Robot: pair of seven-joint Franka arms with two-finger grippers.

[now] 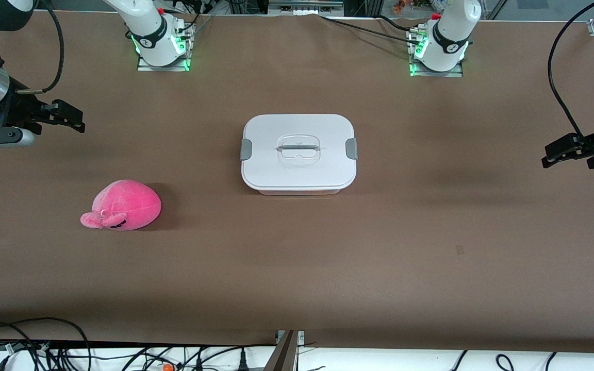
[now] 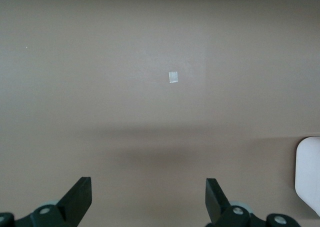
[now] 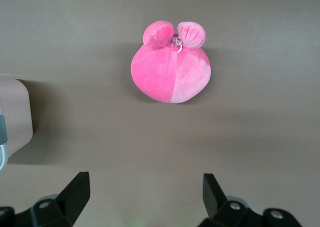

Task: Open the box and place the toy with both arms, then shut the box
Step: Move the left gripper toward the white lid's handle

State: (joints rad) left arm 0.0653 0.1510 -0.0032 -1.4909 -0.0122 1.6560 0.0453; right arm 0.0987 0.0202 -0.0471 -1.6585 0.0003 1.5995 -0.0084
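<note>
The box point(image 1: 298, 153) stands shut in the middle of the table, its white lid on, a grey clip at each end and a clear handle point(image 1: 298, 148) on top. The hot-pink plush toy point(image 1: 123, 205) lies on the table toward the right arm's end, nearer the front camera than the box. My right gripper point(image 1: 72, 119) is open and empty, up in the air over the table at the right arm's end. The toy shows in the right wrist view point(image 3: 171, 67). My left gripper point(image 1: 555, 155) is open and empty over the table at the left arm's end.
The brown table point(image 1: 297, 268) is bare around the box and toy. A small pale mark point(image 2: 173, 77) shows on the table in the left wrist view. Cables point(image 1: 44, 350) lie along the table's front edge. The arm bases point(image 1: 163, 49) stand at the back.
</note>
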